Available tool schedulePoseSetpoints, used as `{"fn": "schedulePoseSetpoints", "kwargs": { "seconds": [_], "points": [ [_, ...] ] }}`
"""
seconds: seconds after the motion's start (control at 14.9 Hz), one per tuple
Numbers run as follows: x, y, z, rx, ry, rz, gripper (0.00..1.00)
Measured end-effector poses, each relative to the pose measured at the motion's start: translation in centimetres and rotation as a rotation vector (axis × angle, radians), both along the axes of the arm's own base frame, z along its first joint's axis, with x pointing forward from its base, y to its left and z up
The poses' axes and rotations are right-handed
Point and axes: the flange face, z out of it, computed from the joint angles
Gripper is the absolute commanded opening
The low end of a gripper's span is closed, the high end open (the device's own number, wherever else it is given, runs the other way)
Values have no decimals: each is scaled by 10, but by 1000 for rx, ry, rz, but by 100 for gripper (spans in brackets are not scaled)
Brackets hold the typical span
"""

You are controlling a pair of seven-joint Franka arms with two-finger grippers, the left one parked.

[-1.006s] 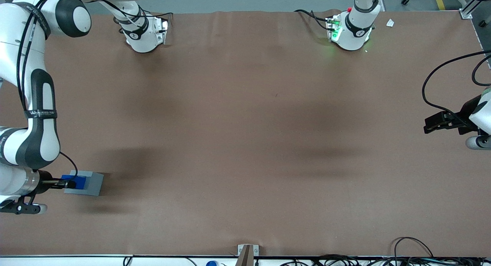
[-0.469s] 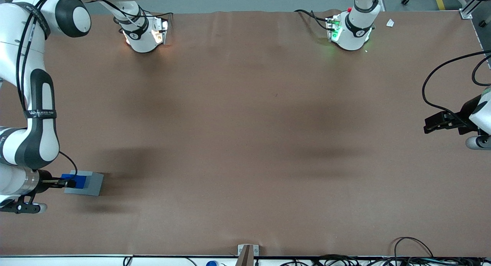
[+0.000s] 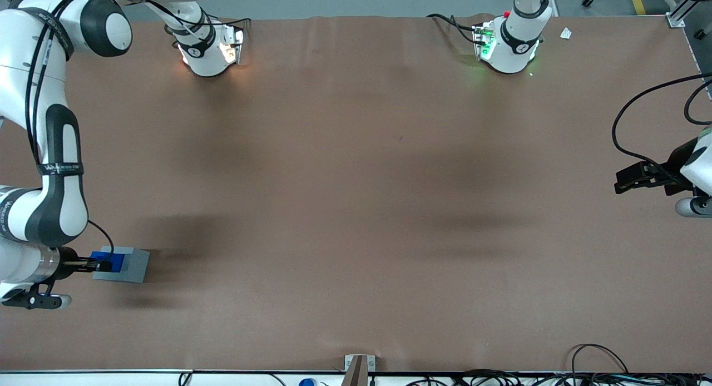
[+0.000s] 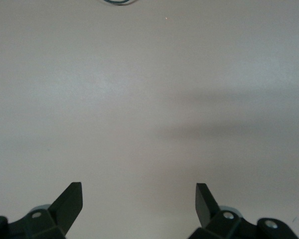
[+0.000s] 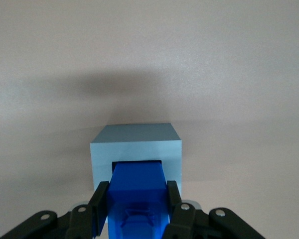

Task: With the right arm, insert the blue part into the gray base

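- Since the earlier front frames the right arm (image 3: 53, 169) has eased a little lower, and the blue part (image 3: 109, 260) now sits slightly deeper over the gray base (image 3: 123, 265); the base itself has not shifted on the brown table (image 3: 356, 197).
- In the front view all of this lies in the lower left of the frame, at the working arm's end of the table, nearer the camera than the arm's own pedestal.
- The gripper (image 3: 100, 262) is directly over the base, its two black fingers (image 5: 100, 204) closed against opposite faces of the blue part, which they carry between them.
- The wrist view shows the blue part (image 5: 138, 191) with its leading end at the square recess of the gray base (image 5: 136, 144), its sides running parallel to the recess walls.
- The long axis of the part appears to point straight along the gripper's approach line into the recess, so the relation that matters is this alignment of edges: judged from here, only a straight push downward remains.
- How far the part has already entered the recess cannot be told.
- Any small twist would likely catch a corner on the rim.
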Motion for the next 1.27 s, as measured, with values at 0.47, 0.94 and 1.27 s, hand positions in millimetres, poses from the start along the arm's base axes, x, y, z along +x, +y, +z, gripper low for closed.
{"fn": "schedulePoseSetpoints", "kwargs": {
  "seconds": [0.47, 0.94, 1.27],
  "points": [
    [0, -16, -4, 18, -29, -30, 95],
    [2, -13, -2, 45, -40, -39, 100],
    [-1, -12, 33, 68, -44, -28, 100]
  ]
}}
